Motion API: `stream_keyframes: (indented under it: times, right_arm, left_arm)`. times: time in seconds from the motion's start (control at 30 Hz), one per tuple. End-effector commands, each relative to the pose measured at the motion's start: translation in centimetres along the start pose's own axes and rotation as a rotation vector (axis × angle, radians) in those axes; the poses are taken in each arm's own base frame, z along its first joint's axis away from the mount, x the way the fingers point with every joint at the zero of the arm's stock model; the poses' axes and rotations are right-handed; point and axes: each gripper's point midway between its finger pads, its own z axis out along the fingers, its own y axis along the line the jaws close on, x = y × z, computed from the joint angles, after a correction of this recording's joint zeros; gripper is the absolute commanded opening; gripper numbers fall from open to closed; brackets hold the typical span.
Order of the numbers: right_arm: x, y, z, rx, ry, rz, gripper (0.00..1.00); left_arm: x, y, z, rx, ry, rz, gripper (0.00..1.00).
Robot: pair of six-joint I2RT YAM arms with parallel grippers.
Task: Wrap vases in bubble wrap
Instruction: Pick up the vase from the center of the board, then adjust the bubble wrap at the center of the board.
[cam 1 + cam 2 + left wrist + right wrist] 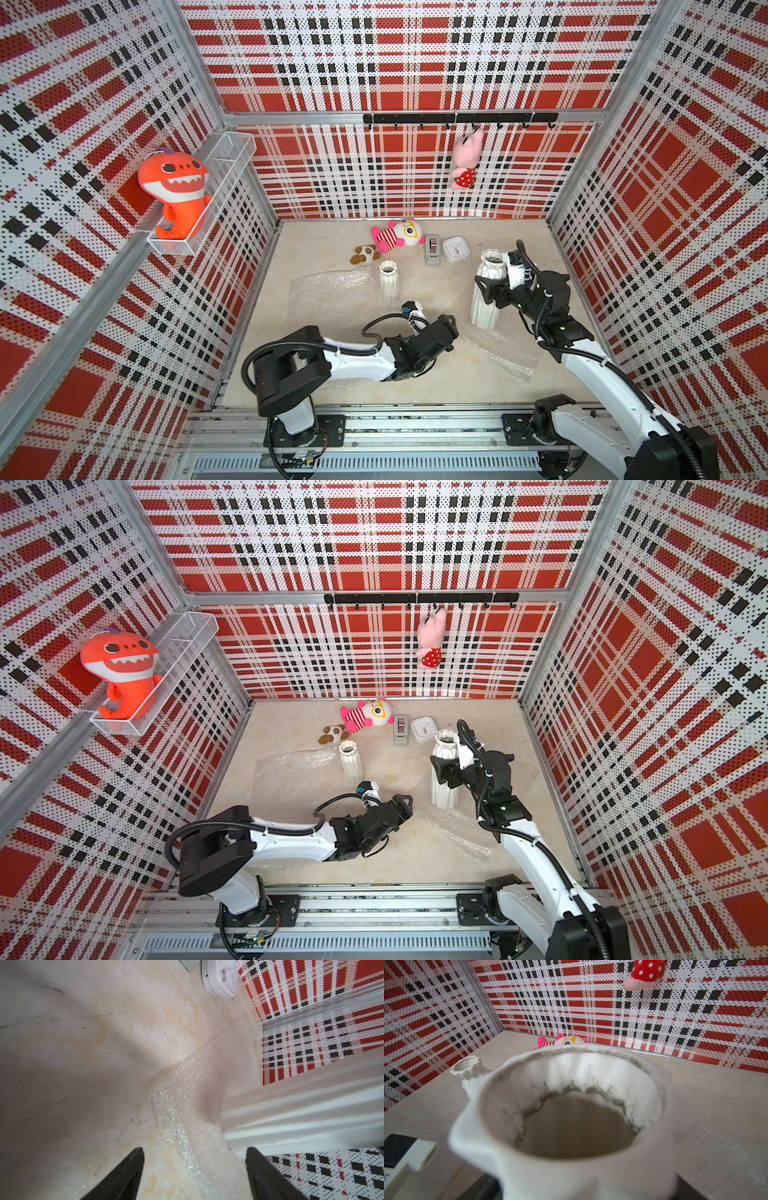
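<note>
The taller vase [484,309], white and ribbed, stands upright on a crinkled bubble wrap sheet [500,353] at the right. My right gripper [492,287] is shut on its upper body, a finger on each side. In the right wrist view its mouth [591,1068] fills the frame. The slimmer vase [388,282] stands upright at the edge of a second bubble wrap sheet [328,291] on the left. My left gripper [194,1149] is open, low over the floor. The near edge of the right sheet [193,1118] lies between its fingers, beside the taller vase's base [301,1109].
A white square clock [456,249] and a grey tape dispenser [432,249] sit behind the vases. Beside them lie a pink striped plush [397,237] and a small brown toy [365,254]. On the walls are a pink plush [467,160] on a hook rail and an orange shark [176,191] in a wire basket.
</note>
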Motion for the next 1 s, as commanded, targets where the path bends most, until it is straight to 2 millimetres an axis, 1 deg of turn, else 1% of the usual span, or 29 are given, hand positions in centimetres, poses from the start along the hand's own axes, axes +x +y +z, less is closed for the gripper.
stream_keyframes:
  times: [0.0,0.1,0.2,0.27,0.43,0.6,0.7,0.8,0.97]
  right_arm:
    - [-5.6,-0.1,-1.6,0.027,-0.176,-0.049,0.22]
    - [-5.5,-0.8,-1.6,0.049,-0.168,-0.036,0.22]
    - [-5.5,-1.3,-1.7,0.054,-0.170,-0.015,0.22]
    - [-5.4,-2.0,-1.8,0.070,-0.169,0.006,0.22]
    - [-5.3,-3.7,-2.2,0.100,-0.169,0.057,0.22]
    - [-5.3,-4.0,-2.4,0.103,-0.171,0.055,0.22]
    - [-5.2,-4.0,-2.4,0.106,-0.170,0.051,0.22]
    - [-5.1,-4.1,-2.3,0.105,-0.168,0.047,0.22]
    - [-5.3,-4.1,-2.4,0.111,-0.170,0.045,0.22]
  left_arm:
    - [1.2,0.8,1.8,-0.085,0.030,-0.007,0.78]
    - [1.9,1.4,3.3,-0.179,0.034,0.044,0.76]
    - [2.1,1.5,4.4,-0.245,0.026,0.098,0.75]
    - [2.3,1.5,5.0,-0.285,0.019,0.131,0.74]
    - [3.3,2.4,6.7,-0.365,0.036,0.188,0.75]
    - [3.3,3.4,7.4,-0.450,0.015,0.244,0.73]
    - [3.3,4.0,8.2,-0.470,0.018,0.254,0.72]
    - [3.5,4.3,9.0,-0.487,0.026,0.270,0.68]
    - [3.0,4.8,9.2,-0.510,-0.006,0.288,0.56]
